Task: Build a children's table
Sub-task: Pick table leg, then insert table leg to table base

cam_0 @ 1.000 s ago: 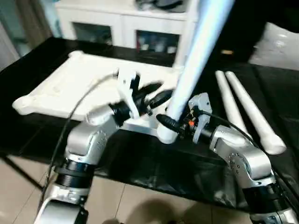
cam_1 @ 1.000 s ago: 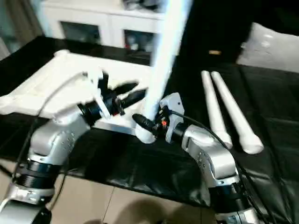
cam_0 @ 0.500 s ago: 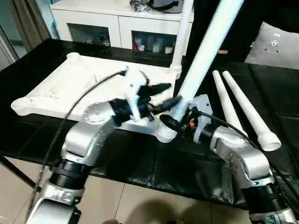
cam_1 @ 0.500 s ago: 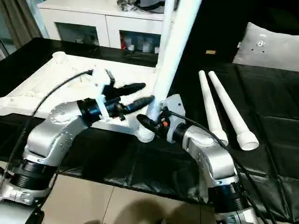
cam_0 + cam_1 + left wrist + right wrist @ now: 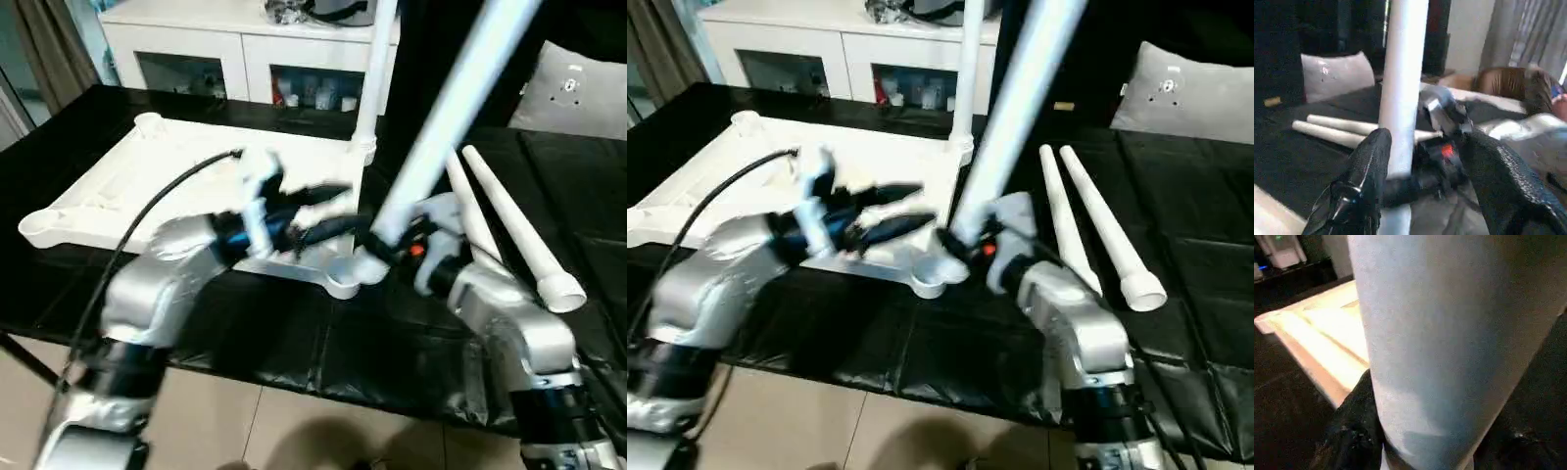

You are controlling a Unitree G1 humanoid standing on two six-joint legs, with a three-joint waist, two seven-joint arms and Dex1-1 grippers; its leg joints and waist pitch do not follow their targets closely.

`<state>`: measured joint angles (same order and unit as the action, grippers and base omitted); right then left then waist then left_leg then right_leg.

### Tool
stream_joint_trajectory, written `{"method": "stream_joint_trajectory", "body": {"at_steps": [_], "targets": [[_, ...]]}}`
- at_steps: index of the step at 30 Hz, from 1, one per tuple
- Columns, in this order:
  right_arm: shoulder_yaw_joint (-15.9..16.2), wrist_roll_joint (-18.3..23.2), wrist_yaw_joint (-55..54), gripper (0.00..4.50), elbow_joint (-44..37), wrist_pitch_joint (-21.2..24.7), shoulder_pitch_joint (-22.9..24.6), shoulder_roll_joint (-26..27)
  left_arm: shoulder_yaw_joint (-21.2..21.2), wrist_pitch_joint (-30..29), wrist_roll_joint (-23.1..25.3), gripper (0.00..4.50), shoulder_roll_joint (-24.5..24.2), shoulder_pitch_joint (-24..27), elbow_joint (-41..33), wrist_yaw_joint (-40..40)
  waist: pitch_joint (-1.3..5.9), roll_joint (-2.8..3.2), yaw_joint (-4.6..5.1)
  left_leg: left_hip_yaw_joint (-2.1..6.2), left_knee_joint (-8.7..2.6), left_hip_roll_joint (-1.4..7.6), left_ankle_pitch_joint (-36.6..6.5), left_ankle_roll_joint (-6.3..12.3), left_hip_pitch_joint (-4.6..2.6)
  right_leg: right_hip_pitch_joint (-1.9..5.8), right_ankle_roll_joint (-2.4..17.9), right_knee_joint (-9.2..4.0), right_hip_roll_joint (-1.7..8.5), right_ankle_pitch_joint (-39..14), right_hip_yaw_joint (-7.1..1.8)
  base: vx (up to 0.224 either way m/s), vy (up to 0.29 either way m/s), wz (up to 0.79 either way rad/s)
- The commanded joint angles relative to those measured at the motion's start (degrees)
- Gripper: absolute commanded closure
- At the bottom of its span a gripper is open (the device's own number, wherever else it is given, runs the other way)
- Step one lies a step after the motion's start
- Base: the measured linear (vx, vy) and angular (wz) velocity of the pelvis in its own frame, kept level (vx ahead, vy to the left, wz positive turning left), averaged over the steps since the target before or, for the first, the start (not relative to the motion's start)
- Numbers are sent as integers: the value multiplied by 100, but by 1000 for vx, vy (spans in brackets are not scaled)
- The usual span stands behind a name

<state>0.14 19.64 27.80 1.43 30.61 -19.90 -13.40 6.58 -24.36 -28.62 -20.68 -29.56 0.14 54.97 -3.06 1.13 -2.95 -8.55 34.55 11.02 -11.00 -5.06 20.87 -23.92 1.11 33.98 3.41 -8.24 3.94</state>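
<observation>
The children's table top [image 5: 167,176] lies upside down on the black bench, with one leg [image 5: 370,88] standing upright in its far right corner. My right gripper [image 5: 387,245] is shut on a second leg [image 5: 441,117], low on its shaft. That leg leans up and to the right, its lower end at the near right corner socket [image 5: 341,282]; I cannot tell whether it is seated. My left gripper [image 5: 328,211] is open just left of this leg. In the left wrist view its fingers [image 5: 1364,181] stand wide apart on either side of the leg [image 5: 1400,73].
Two loose legs [image 5: 509,230] lie side by side on the black bench, to the right of my right arm. A white cabinet [image 5: 225,49] with glass doors stands behind the bench, and a white cushion [image 5: 578,88] lies at the far right. The bench's front edge [image 5: 294,367] runs below my forearms.
My left gripper has drawn back left, farther from the held leg, with its fingers a little wider. The right arm has tilted the leg further right. The head camera has shifted.
</observation>
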Motion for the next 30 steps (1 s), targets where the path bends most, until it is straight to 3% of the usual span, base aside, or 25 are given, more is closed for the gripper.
{"method": "stream_joint_trajectory", "body": {"at_steps": [1,2,4,5,6,7,10,12,13,17,19,20,21,22,24,27,29,30], "targets": [[-97,-14,-103,260,-15,-56,58,-20,128,194,460,179,-202,-82,339,39,384,82,32,-26,-410,73,-1302,0,-28,357,685,-444,295,-2094,-202,0,0,0],[-207,-116,-397,260,-55,-119,82,67,462,614,1147,179,-513,-204,856,68,374,88,30,-23,-420,54,-1353,20,-47,332,544,-488,283,-2320,-197,0,0,0],[-276,-203,-635,260,-96,43,79,89,737,977,1624,179,-732,-337,1331,133,388,87,46,-12,-424,38,-1305,-33,-31,357,365,-490,303,-2534,-198,0,0,0],[-299,-218,-699,260,-117,159,77,82,830,1098,1761,179,-801,-395,1519,169,390,88,45,-17,-416,35,-1235,-43,-42,333,317,-517,301,-2565,-208,0,0,0],[-363,-191,-771,260,-118,252,74,89,936,1290,1906,207,-862,-479,1752,230,403,100,40,-12,-413,36,-1182,-49,-40,344,334,-499,309,-2499,-213,0,0,0],[-449,-152,-863,260,-116,364,70,98,1073,1538,2091,207,-936,-587,2047,308,392,78,37,-14,-426,23,-1142,-15,-22,338,321,-523,293,-2489,-211,0,0,0],[-667,8,-956,260,-87,482,60,81,1310,2148,2394,214,-968,-913,2851,616,428,79,26,-15,-413,62,-1052,-71,-17,366,531,-439,344,-2068,-229,0,0,0],[-615,42,-820,260,-133,454,73,18,1410,2315,2503,214,-966,-1030,3147,746,419,81,13,-28,-411,46,-1082,-37,-24,356,532,-469,335,-2114,-226,0,0,0],[-456,23,-592,260,-214,397,104,-85,1500,2596,2651,239,-925,-1194,3570,773,426,103,4,-21,-411,59,-1053,-36,-23,369,579,-450,352,-2021,-231,0,0,0],[-219,-5,-261,260,-429,332,211,-197,1686,3322,3070,252,-745,-1604,4582,689,435,84,-14,-18,-395,58,-898,39,15,415,681,-425,366,-1730,-232,0,0,0],[-133,-145,-276,260,-510,93,276,-181,1750,3556,3201,287,-662,-1771,4989,643,436,81,-25,-22,-398,70,-923,3,0,412,705,-410,375,-1734,-238,0,0,0],[-60,-445,-458,260,-537,-393,353,-128,1813,3762,3326,287,-607,-1899,5301,660,424,123,-24,-24,-396,64,-991,-6,-3,397,697,-439,377,-1862,-235,0,0,0],[-60,-445,-458,260,-537,-393,353,-128,1813,3762,3326,288,-607,-1899,5301,660,427,102,-29,-37,-392,65,-1024,-22,-13,375,659,-469,381,-1949,-237,0,0,0],[3,-466,-623,260,-626,141,339,-200,1853,3915,3413,297,-541,-2018,5590,678,421,100,-30,-24,-402,59,-1038,-35,-9,397,667,-458,371,-1999,-234,0,0,0],[-37,-325,-676,260,-673,618,301,-237,1880,4092,3506,310,-465,-2147,5917,706,412,111,-38,-20,-410,50,-1025,-24,-20,408,672,-464,347,-2004,-237,0,0,0],[-82,-247,-516,261,-656,619,311,-294,1963,4338,3721,331,-404,-2302,6272,692,426,100,-57,-20,-401,65,-1088,-16,-29,411,709,-473,378,-2017,-240,0,0,0],[-56,-195,-241,261,-650,360,385,-382,1987,4432,3818,348,-300,-2448,6590,689,427,100,-71,-18,-395,74,-1065,11,-20,422,776,-459,386,-1857,-241,0,0,0],[-54,-192,-191,261,-650,299,406,-389,1987,4459,3848,364,-269,-2487,6675,681,432,132,-74,-13,-392,75,-1057,19,-18,425,800,-447,388,-1799,-241,0,0,0]]}}
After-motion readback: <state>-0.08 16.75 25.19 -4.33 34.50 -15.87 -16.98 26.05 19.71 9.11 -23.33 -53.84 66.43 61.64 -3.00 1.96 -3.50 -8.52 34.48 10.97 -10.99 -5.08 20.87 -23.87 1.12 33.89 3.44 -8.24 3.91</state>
